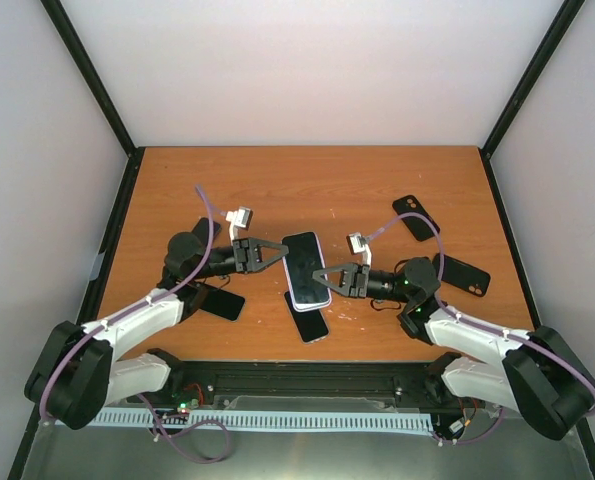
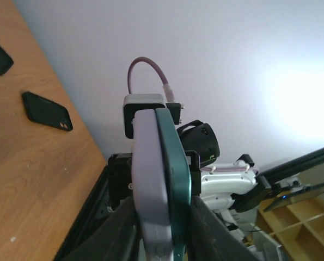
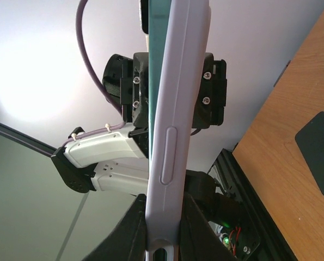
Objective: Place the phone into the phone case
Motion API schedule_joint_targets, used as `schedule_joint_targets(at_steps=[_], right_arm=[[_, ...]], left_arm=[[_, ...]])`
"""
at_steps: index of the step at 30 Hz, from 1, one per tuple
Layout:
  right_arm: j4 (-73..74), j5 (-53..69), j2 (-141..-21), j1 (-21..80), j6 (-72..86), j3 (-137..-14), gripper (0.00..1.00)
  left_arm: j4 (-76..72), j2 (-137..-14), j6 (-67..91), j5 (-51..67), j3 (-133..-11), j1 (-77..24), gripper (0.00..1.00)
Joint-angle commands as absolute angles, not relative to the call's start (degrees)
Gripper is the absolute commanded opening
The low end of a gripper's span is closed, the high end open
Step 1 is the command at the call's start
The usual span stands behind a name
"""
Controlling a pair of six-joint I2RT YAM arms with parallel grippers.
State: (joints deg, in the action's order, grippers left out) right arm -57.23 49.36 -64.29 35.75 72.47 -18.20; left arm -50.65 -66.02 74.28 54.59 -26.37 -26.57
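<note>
Because the phone (image 2: pixel 177 163) is a stiff, glassy slab with a smooth teal edge, it will probably be slippery and dislike knocks, so the long sides are the place to hold it, clear of the screen. It sits at the centre of the overhead view, seemingly raised off the counter (image 1: pixel 277 180), flat against the lavender phone case (image 3: pixel 175 136), which is matte, rubbery-looking and round-cornered with a moulded side button. The left pincer (image 1: pixel 280 254) and right pincer (image 1: pixel 323 280) each look clamped narrowly across the pair.
</note>
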Motion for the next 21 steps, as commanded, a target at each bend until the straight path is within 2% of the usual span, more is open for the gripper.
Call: schedule_joint_targets(at_steps=[1,7,13,21], right_arm=[[-57.0,49.0,-61.9,36.3,69.8,-17.8,0.07],[-47.4,47.6,-58.5,36.2,65.2,-19.5,0.15],[-37.8,45.8,-55.6,36.2,61.2,-22.1,0.32],[-36.7,43.7,-56.0,36.2,62.4,-25.7,0.55]], left_arm=[[-48.0,-64.7,72.5,52.6,-26.8,-26.4,0.18],[-40.1,-64.1,67.1,53.3,-28.5,-26.4,0.01],[-36.3,-63.3,62.3,55.9,-30.2,-26.4,0.0],[-31.0,-62.8,54.7,63.7,-32.7,-26.4,0.0]])
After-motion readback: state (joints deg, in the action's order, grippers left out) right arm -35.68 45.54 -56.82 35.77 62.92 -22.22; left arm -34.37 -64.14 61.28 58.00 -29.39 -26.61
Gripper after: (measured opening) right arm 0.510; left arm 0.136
